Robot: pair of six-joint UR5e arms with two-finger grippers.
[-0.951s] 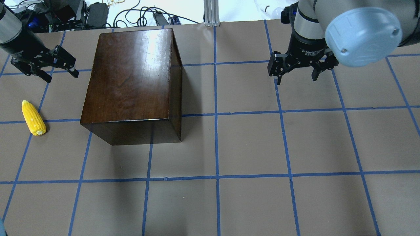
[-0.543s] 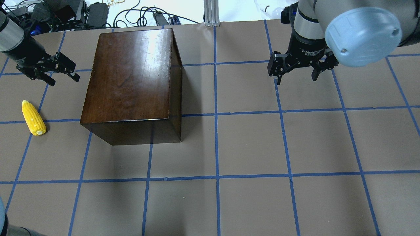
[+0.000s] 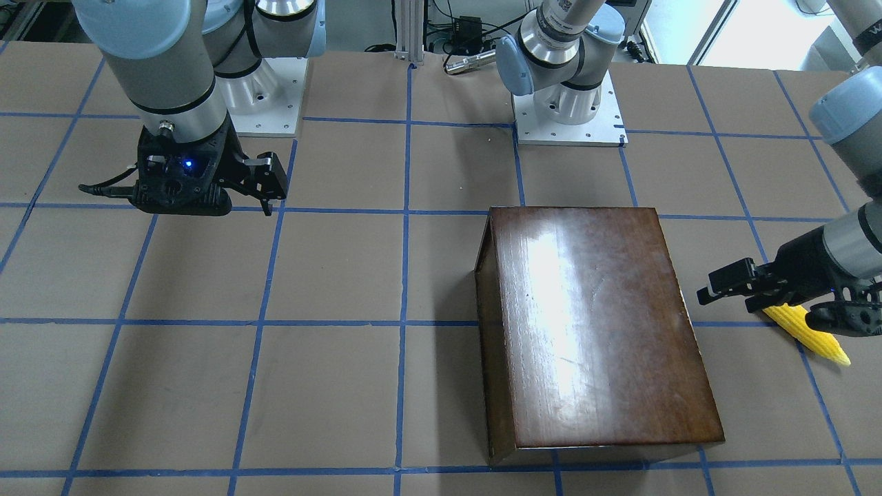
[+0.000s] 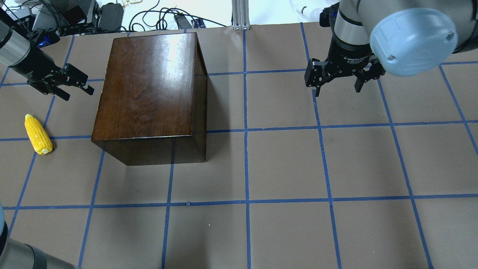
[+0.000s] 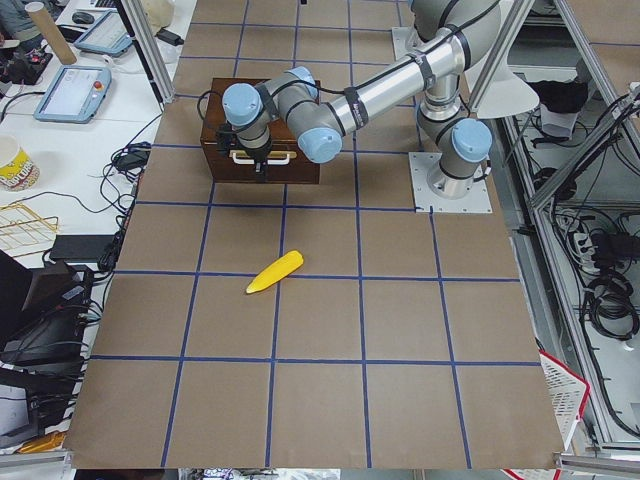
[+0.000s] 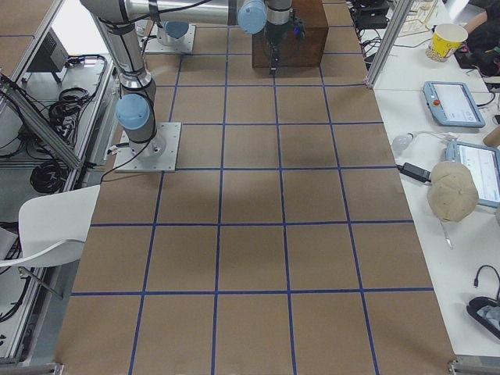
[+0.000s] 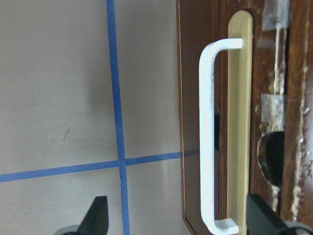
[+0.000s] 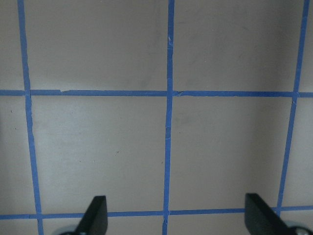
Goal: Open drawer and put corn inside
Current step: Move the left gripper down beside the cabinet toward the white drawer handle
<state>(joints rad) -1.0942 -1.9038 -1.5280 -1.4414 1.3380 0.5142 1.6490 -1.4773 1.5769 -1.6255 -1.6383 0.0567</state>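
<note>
The glossy dark-brown box stands left of the table's middle, with its drawer shut. The drawer front with its white handle fills the right half of the left wrist view. My left gripper is open and empty, higher than the handle and a short way from the box's left side; it also shows in the front-facing view. The yellow corn lies on the table left of the box, lower than the left gripper. My right gripper is open and empty above bare table at the far right.
The brown table carries a blue tape grid. Cables and electronics lie beyond the far edge, and an aluminium post stands there. Both arm bases are bolted on at the robot's side.
My left gripper has moved down near the box's left side and turned its fingers toward it. The right arm, box and corn have not moved.
</note>
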